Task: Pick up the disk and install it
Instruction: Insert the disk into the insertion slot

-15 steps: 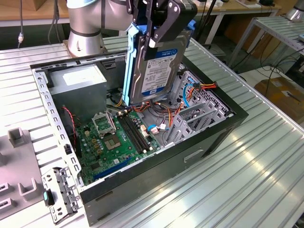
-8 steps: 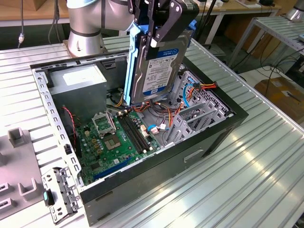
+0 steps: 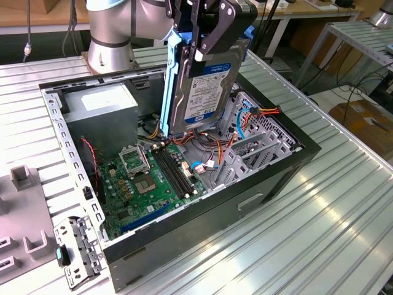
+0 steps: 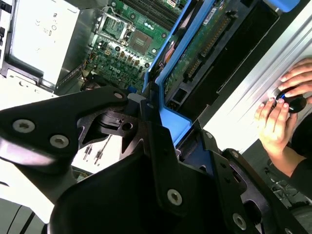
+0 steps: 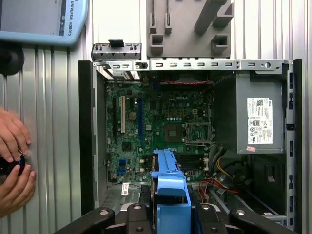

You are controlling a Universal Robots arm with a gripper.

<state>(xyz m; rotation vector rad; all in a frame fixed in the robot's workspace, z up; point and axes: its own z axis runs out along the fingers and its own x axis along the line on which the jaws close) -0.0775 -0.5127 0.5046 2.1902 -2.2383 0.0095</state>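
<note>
1. In the exterior view the gripper [image 3: 196, 44] hangs down over an open computer case [image 3: 245, 196]. Its black fingers [image 3: 216, 35] are shut tight on the top end of the disk [image 3: 199, 98]. One finger lies on the side with the white and blue label and the other is behind it
2. The disk stands on its end, tipped a little. It is in the air over the middle of the case. Its low end is just above the big green board [image 3: 153, 178] and the coloured wires [image 3: 209, 138]. I cannot tell if the low end touches anything
3. This view also shows the blue rail [image 3: 168, 80] along the disk's long edge, on the exterior view's left. A big grey box [image 3: 101, 104] sits in the far corner of the case
4. The first wrist view looks straight down into the case. Here the disk is seen thin, from its top edge, with the blue rail [image 5: 170, 187] held between two black fingers [image 5: 139, 217]
5. In that view a person's two hands [image 5: 12, 139] rest on the metal table [image 5: 58, 122] beside the case, cupped round a small dark thing. A tablet [image 5: 29, 14] with a blue edge lies near them
6. The second wrist view looks along the disk from close up. It shows the disk's back side [image 4: 195, 63], a small green board with a long black plug. The black fingers [image 4: 158, 146] pinch the blue rail [image 4: 170, 122]. The hands [image 4: 275, 122] are on the table past the case wall
7. The arm stands on its round base [image 3: 110, 43] behind the case. It reaches out over the case, and its wrist points down so the disk hangs below it
</note>
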